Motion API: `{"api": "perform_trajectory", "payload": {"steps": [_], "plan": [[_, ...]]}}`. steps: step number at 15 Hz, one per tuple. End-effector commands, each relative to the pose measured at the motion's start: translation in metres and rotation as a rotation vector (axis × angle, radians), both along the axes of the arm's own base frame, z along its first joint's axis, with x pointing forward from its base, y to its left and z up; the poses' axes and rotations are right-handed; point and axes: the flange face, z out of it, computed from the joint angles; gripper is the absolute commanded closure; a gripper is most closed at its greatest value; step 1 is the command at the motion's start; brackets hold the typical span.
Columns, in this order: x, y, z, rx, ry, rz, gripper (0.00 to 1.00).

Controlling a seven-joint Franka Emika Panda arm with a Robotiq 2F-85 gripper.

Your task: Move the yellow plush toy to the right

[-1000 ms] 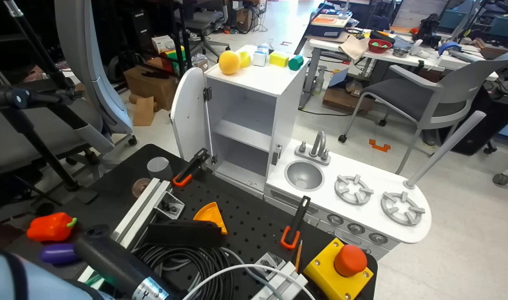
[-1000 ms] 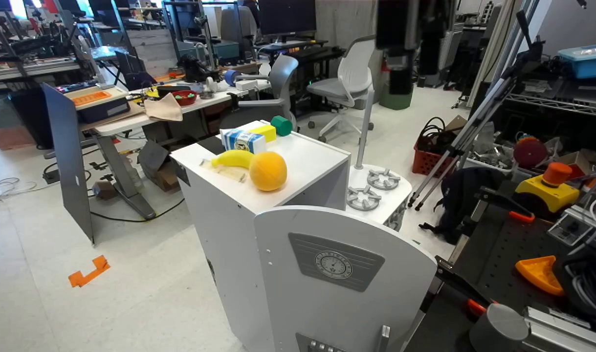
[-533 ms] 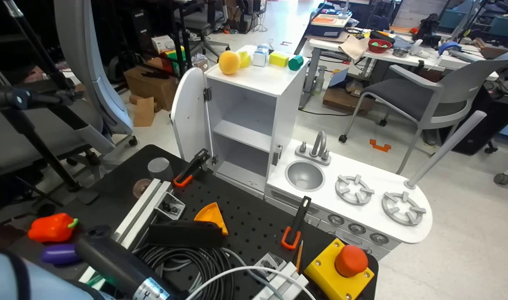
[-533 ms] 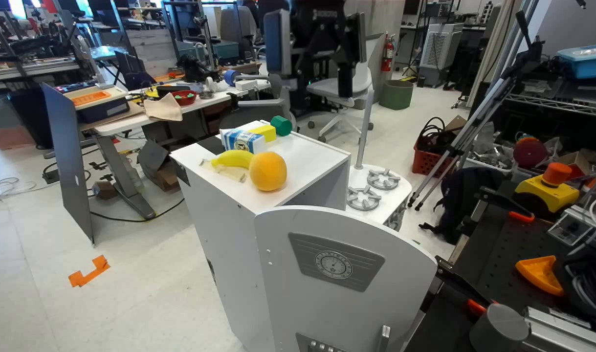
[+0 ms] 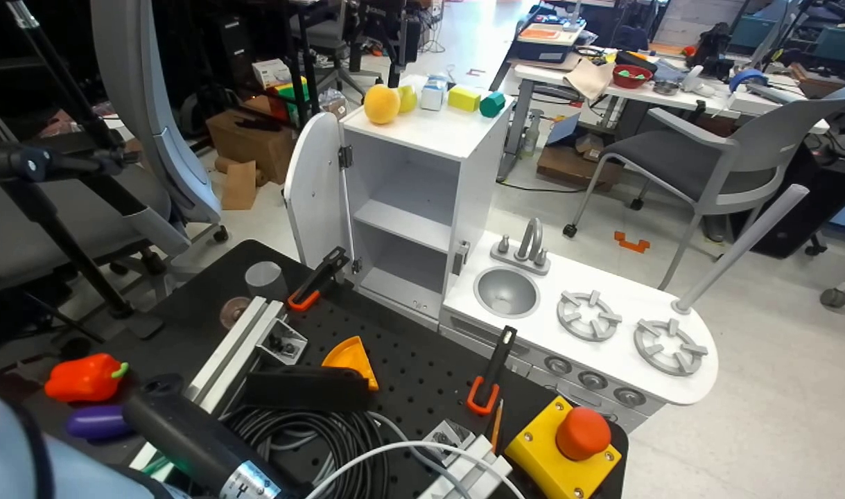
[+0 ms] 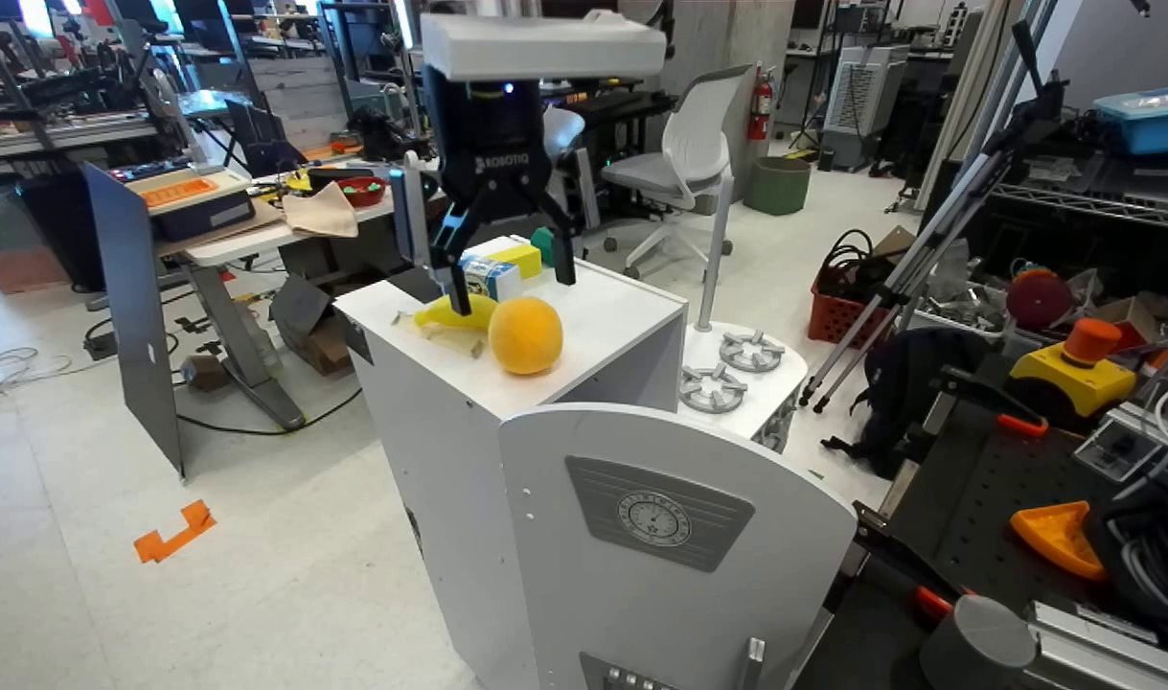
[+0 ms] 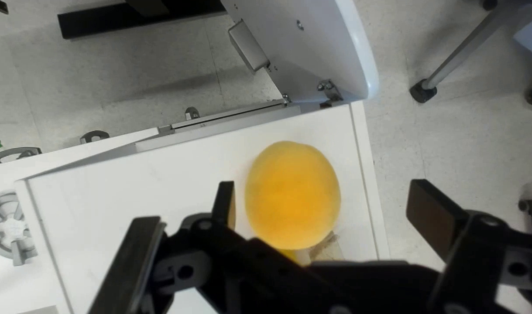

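The yellow plush toy, a round yellow-orange ball, sits on the white cabinet top near its corner by the open door, in both exterior views (image 5: pixel 381 104) (image 6: pixel 525 335) and the wrist view (image 7: pixel 293 195). My gripper (image 6: pixel 513 293) hangs above the cabinet top, fingers pointing down, over the banana and near the ball. In the wrist view my gripper (image 7: pixel 321 194) is wide open and empty. The ball appears between the fingers, nearer the left one, with no contact visible. A yellow banana (image 6: pixel 456 311) lies beside the ball, partly hidden by a fingertip.
On the cabinet top (image 6: pixel 612 302) also stand a blue-white carton (image 6: pixel 492 278), a yellow block (image 6: pixel 518 258) and a green block (image 5: pixel 492 104). The cabinet door (image 6: pixel 660 537) stands open. A toy sink (image 5: pixel 507 291) and burners (image 5: pixel 589 315) adjoin. A yellow box with red knob (image 5: pixel 564 447) sits on the black table.
In an exterior view my gripper has moved left and down from the upper right, and now hangs over the cabinet top. The ball and the other items have not moved.
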Motion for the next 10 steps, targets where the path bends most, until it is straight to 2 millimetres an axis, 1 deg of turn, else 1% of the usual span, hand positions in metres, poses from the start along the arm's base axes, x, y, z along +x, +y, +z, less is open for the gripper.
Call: {"api": "perform_trajectory", "payload": {"steps": [1, 4, 7, 8, 9, 10], "plan": [[0.022, 0.012, -0.019, -0.001, 0.006, -0.046, 0.00], [0.029, 0.013, -0.032, -0.007, 0.009, -0.064, 0.00], [0.034, 0.009, -0.032, -0.012, 0.016, -0.077, 0.00], [0.034, 0.008, -0.032, -0.012, 0.020, -0.079, 0.25], [0.034, 0.006, -0.030, -0.015, 0.030, -0.082, 0.28], [0.034, 0.006, -0.029, -0.015, 0.035, -0.085, 0.34]]}}
